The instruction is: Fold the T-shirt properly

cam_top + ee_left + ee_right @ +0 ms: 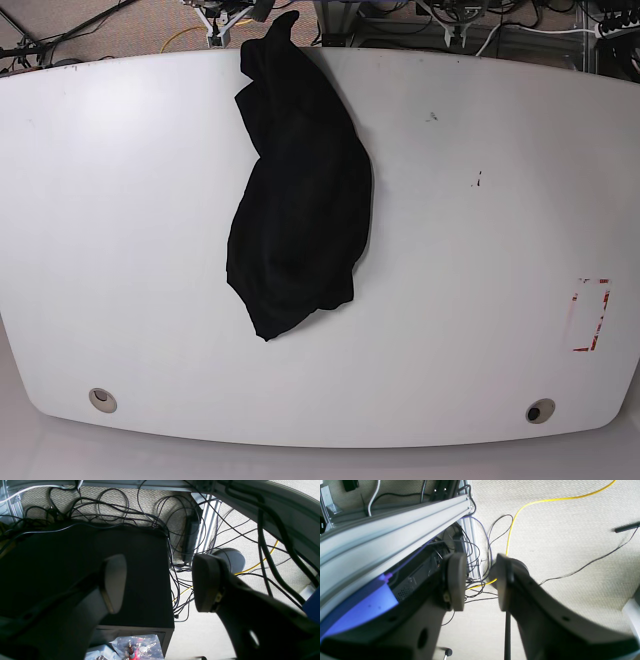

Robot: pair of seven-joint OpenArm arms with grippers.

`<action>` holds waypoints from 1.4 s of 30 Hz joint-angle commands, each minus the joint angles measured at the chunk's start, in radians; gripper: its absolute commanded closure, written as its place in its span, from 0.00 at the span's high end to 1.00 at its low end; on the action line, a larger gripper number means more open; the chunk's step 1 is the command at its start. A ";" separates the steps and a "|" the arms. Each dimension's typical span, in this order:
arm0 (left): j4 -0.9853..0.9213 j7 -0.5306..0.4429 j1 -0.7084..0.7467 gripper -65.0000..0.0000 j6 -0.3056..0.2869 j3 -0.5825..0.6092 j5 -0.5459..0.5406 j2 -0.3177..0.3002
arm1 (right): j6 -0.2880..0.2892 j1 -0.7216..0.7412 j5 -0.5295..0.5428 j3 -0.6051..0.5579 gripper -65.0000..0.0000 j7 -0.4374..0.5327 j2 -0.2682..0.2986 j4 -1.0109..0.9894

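Observation:
The black T-shirt [300, 190] lies crumpled in a long heap on the white table [480, 260], running from the far edge down past the middle, left of center. Neither arm shows in the base view. My left gripper [160, 582] is open and empty, pointing at the floor beside a black box. My right gripper [481, 581] is open and empty, also over the floor. The shirt shows in neither wrist view.
Under the left gripper are a black box [82, 572], tangled cables [175, 555] and a yellow cable [260, 562]. A metal frame rail [395, 527] crosses the right wrist view. The table has a red-marked rectangle [590, 315] at right and two holes near its front edge.

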 commanded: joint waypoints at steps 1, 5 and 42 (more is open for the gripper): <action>-0.006 0.000 0.010 0.60 0.013 -0.003 -0.012 -0.004 | 0.006 -0.004 0.013 -0.001 0.29 0.010 0.004 0.009; -0.001 0.003 0.011 0.59 0.012 -0.003 -0.015 -0.005 | 0.006 -0.006 0.014 -0.001 0.29 0.009 0.004 0.010; 0.011 -0.040 0.008 0.50 0.017 -0.004 -0.033 -0.004 | 0.003 -0.015 0.002 -0.002 0.29 -0.001 -0.004 0.022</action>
